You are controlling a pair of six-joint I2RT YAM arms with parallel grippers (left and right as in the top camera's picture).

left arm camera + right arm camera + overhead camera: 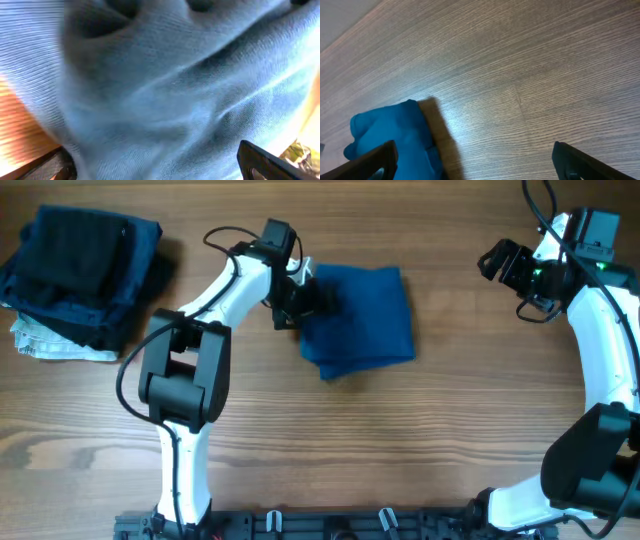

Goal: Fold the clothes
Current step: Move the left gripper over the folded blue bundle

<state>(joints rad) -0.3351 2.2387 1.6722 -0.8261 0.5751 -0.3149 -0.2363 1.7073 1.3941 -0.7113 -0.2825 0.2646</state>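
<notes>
Roughly mid-table, the blue T-shirt (365, 315) lies folded in a squarish bundle; L gripper (300, 302) at its left edge, jaws spread wide, fabric btwn them, nothing pinched; R gripper (497, 262) well apart, wide open, empty, over wooden table (450, 430); dark folded garments (85, 265) stacked far left.

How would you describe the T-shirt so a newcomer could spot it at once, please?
On the wooden table, look near the middle, beside the left gripper. The folded T-shirt lies there, brighter blue than the dark garment stack at the far left corner.
</notes>
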